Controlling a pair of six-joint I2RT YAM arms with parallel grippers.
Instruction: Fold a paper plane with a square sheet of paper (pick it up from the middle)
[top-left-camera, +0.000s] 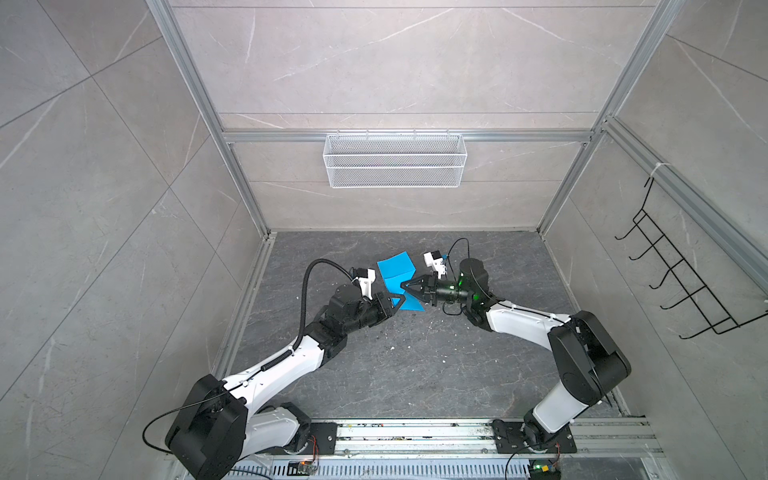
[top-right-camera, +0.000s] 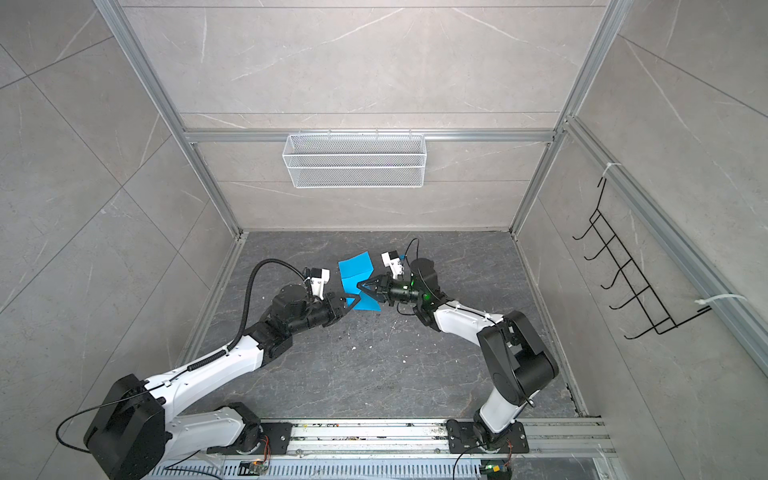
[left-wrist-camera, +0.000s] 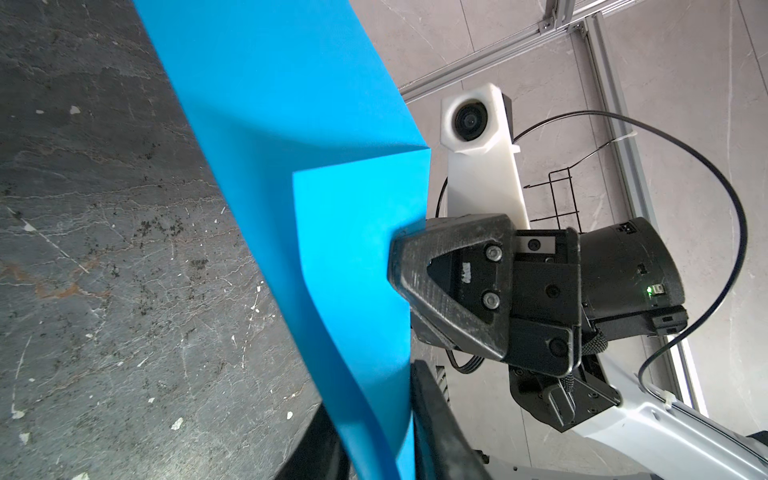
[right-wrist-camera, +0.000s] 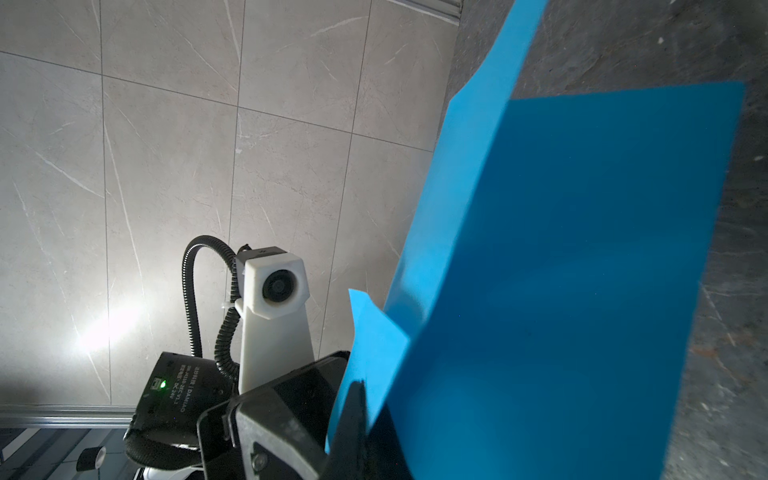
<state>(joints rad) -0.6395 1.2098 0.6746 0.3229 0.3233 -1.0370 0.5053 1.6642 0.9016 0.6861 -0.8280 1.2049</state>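
Observation:
The square sheet of paper (top-left-camera: 395, 270) (top-right-camera: 355, 268) is bright blue and hangs bent above the dark tabletop, creased across its middle. My right gripper (top-left-camera: 404, 286) (top-right-camera: 359, 286) reaches in from the right and is shut on the sheet's middle; in the left wrist view its black tip (left-wrist-camera: 395, 257) bites the paper's (left-wrist-camera: 291, 124) edge. My left gripper (top-left-camera: 398, 300) (top-right-camera: 351, 300) sits just below it at the sheet's near lower part. Its two fingers (left-wrist-camera: 432, 415) stand on either side of the bowed paper with a narrow gap between them. In the right wrist view the paper (right-wrist-camera: 561, 249) hides one of my fingers.
A white wire basket (top-left-camera: 395, 160) hangs on the back wall. A black wire rack (top-left-camera: 685, 282) hangs on the right wall. Aluminium frame posts edge the stall, and white flecks (top-left-camera: 392, 349) lie on the dark tabletop (top-left-camera: 415, 374) nearer the arm bases.

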